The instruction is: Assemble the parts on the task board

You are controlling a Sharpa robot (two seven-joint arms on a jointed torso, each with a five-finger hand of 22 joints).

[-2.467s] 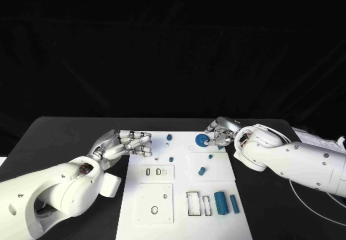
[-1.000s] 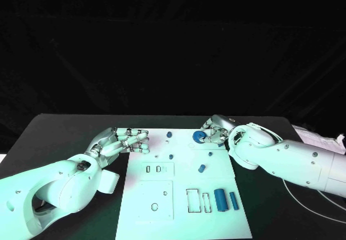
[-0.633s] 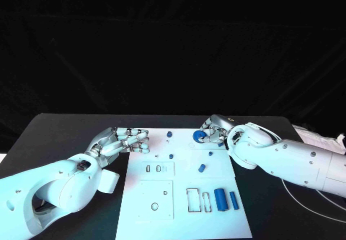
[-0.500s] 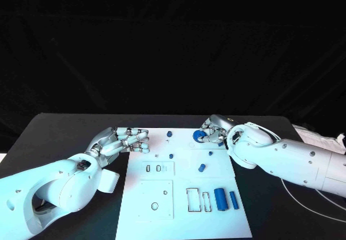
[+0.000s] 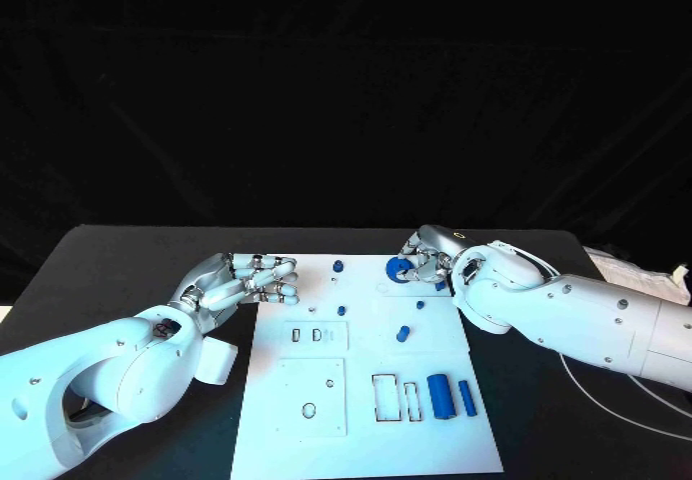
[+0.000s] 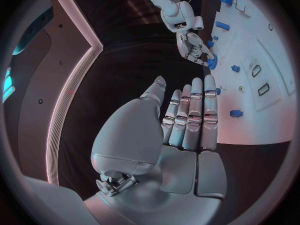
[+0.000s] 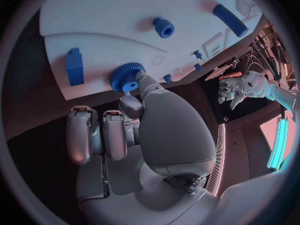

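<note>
- The task board (image 5: 361, 400) lies flat on the black table (image 5: 116, 270) between the two hands. Its near end has outlined rectangular recesses (image 5: 387, 398), and two blue cylinders (image 5: 441, 396) lie side by side just right of them.
- A small blue peg (image 5: 404, 333) lies loose mid-board, and another blue peg (image 5: 338, 267) stands near the far edge, between the two hands' fingertips.
- The right hand (image 5: 426, 262) sits over the board's far right corner, its fingers closed on a blue gear (image 5: 400, 268). In the right wrist view the gear (image 7: 127, 77) sits at the tips of the thumb and a finger (image 7: 144, 83), touching the board; a blue block (image 7: 74, 66) lies just beside the curled fingers.
- The left hand (image 5: 238, 285) hangs at the board's far left edge, holding nothing. Its fingers (image 6: 194, 110) are extended and lie close together, the thumb a little apart, with their tips over the board's rim.
</note>
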